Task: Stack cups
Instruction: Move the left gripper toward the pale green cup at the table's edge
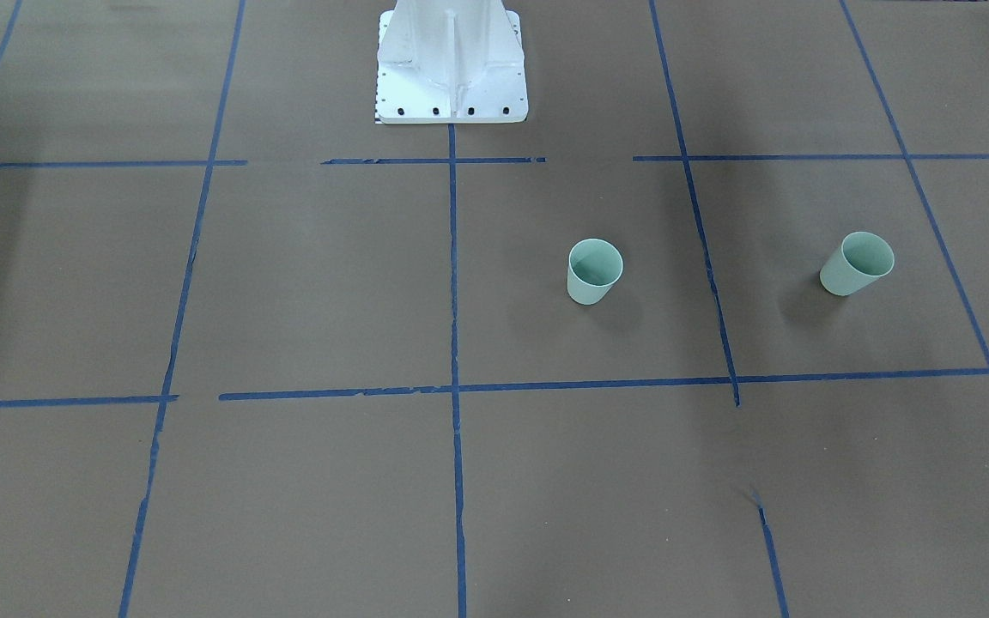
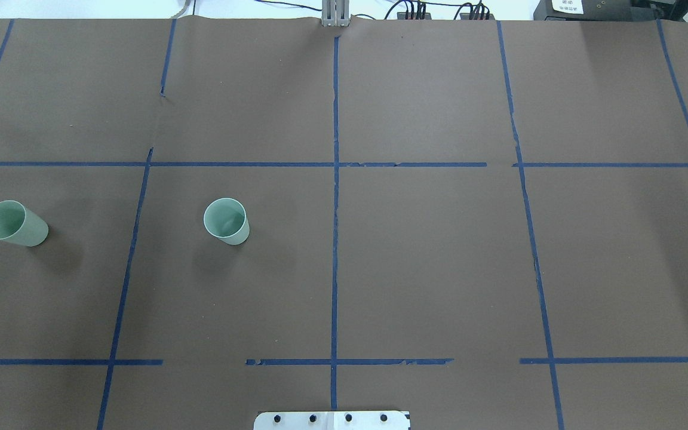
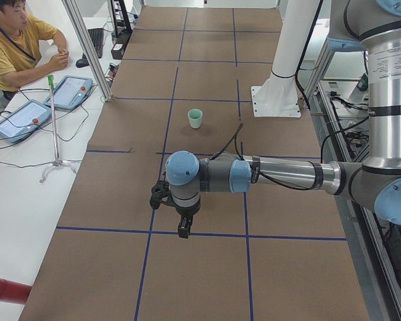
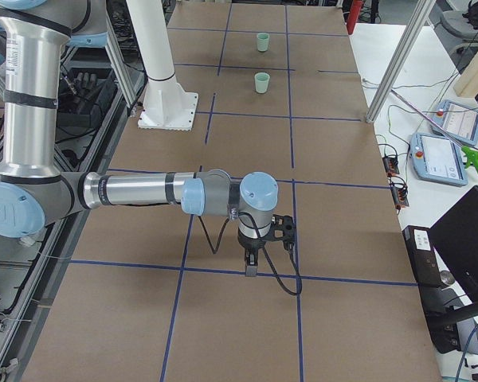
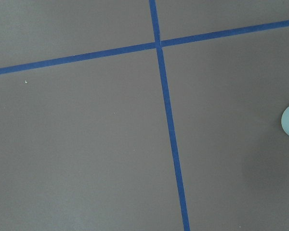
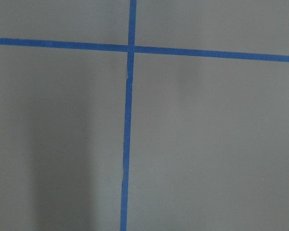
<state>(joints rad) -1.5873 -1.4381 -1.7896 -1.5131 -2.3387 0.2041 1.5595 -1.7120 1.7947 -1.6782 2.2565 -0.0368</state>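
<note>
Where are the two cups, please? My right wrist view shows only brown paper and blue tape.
Observer: Both are on the robot's left half of the table: the inner cup nearer the centre line, the outer cup near the left edge.
Operator: Thank you. Are they upright?
Observer: Yes, both stand rim up, apart, with a blue tape line between them.
Operator: Is either hand holding one?
Observer: No; the left hand and right hand hang above the table, touching neither cup.
</note>
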